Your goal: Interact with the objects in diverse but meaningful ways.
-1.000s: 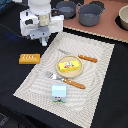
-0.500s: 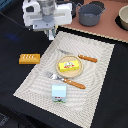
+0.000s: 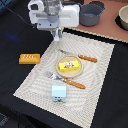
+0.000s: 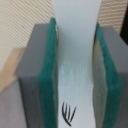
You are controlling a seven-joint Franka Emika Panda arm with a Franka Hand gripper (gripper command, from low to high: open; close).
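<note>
Wrist view: hand (image 4: pixel 75 75) clamped on white shaker (image 4: pixel 76 65), raised above the mat's (image 3: pixel 35 82) far edge. On mat: yellow packet (image 3: pixel 69 64) on plate, carton (image 3: pixel 59 92). Orange block (image 3: pixel 29 58) beside mat.

We see the pale striped placemat (image 3: pixel 67 65) from high up, angled downward. The wrist view sits close between green-padded fingers (image 4: pixel 46 95) — sharing the white shaker (image 4: pixel 76 65) and the mat.

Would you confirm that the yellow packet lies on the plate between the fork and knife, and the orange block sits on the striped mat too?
Not quite. The yellow packet does lie on the plate between the fork and knife, but the orange block sits off the striped mat, on the dark surface beside it, as the exterior view shows.
</note>
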